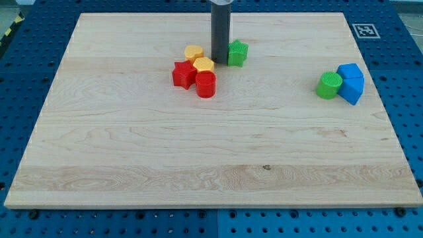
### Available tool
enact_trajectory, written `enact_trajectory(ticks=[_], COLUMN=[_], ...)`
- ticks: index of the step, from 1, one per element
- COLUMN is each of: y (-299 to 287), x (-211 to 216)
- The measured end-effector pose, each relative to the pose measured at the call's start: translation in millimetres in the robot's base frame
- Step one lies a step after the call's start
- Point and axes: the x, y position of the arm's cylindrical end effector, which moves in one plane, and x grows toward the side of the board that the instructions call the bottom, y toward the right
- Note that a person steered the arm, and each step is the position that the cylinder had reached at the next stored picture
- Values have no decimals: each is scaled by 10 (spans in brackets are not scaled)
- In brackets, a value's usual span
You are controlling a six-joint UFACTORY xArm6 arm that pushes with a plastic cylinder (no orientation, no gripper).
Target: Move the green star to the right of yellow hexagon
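The green star (238, 52) lies on the wooden board near the view's top centre. My tip (220, 61) rests on the board just left of the star, touching or nearly touching it. Left of the tip lie two yellow blocks: one (193, 52) toward the top, and the yellow hexagon (203, 65) just below and right of it. The tip stands between the hexagon and the green star.
A red star (183, 73) and a red cylinder (205, 84) sit against the yellow blocks from below. At the view's right a green cylinder (328, 85) touches two blue blocks (350, 83). A marker tag (364, 30) sits at the board's top right corner.
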Motion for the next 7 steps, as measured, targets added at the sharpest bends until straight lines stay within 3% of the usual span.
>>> enact_trajectory(ticks=[7], y=[228], x=[-2])
